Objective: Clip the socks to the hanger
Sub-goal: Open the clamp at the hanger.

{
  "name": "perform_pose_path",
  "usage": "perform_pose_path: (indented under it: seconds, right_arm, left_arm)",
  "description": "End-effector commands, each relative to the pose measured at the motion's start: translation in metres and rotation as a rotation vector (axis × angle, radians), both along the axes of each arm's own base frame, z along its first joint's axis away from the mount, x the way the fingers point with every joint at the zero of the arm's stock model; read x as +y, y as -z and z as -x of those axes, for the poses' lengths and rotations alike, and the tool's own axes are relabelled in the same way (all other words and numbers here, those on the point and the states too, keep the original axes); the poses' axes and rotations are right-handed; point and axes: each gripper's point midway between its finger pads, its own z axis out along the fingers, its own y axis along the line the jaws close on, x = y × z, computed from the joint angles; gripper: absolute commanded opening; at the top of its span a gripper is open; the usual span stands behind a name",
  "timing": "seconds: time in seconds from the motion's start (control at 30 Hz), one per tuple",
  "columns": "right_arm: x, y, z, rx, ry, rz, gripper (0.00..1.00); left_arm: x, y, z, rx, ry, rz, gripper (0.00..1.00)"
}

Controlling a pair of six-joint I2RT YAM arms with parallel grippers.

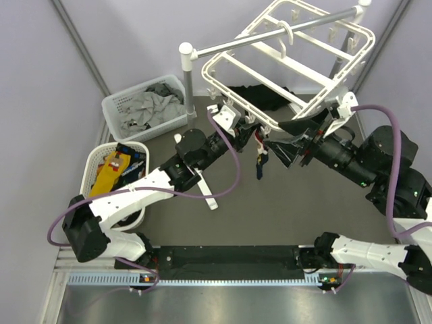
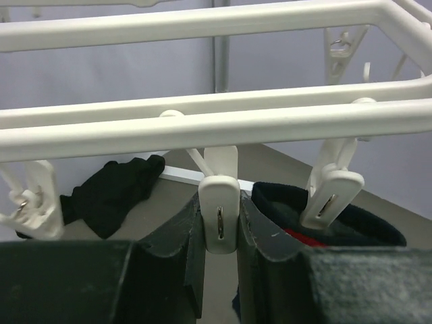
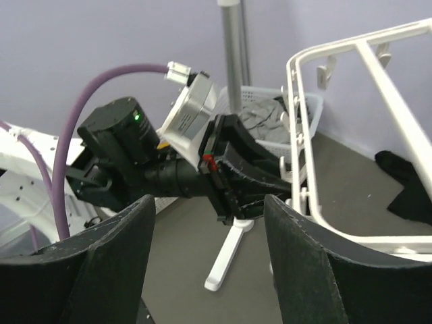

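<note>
Between the narrowed fingers of the left hand (image 2: 221,229) a white clip (image 2: 221,202) is pinched, dangling from the hanger (image 2: 202,128). Just beside, by the next clip (image 2: 331,196), a dark sock (image 2: 351,229) hangs. The right hand (image 3: 209,212) gapes wide, holding nothing.

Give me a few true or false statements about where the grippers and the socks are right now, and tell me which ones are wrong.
1. The left gripper is closed on a white clip of the hanger. True.
2. The right gripper holds a sock. False: its jaws stand open with nothing between them.
3. The yellow-orange sock hangs from the hanger. False: it lies in the round basket at the left.
4. A dark sock dangles below the hanger's near edge, between the two grippers. True.
</note>
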Motion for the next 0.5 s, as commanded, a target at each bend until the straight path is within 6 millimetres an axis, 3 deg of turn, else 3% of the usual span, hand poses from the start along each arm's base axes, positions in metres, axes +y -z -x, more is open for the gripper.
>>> perform_pose_path:
  seconds: [0.0, 0.23, 0.47]
  right_arm:
    - [0.02, -0.001, 0.015, 0.035, -0.127, 0.002, 0.64]
    - [0.036, 0.011, 0.001, 0.115, -0.106, 0.014, 0.62]
    - [0.03, 0.026, -0.034, 0.189, 0.051, -0.037, 0.56]
  left_arm:
    - [0.006, -0.034, 0.009, 0.012, -0.012, 0.045, 0.0]
    - [0.007, -0.05, 0.016, 0.024, 0.009, 0.057, 0.0]
    - [0.012, -0.053, 0.023, 0.031, 0.026, 0.056, 0.0]
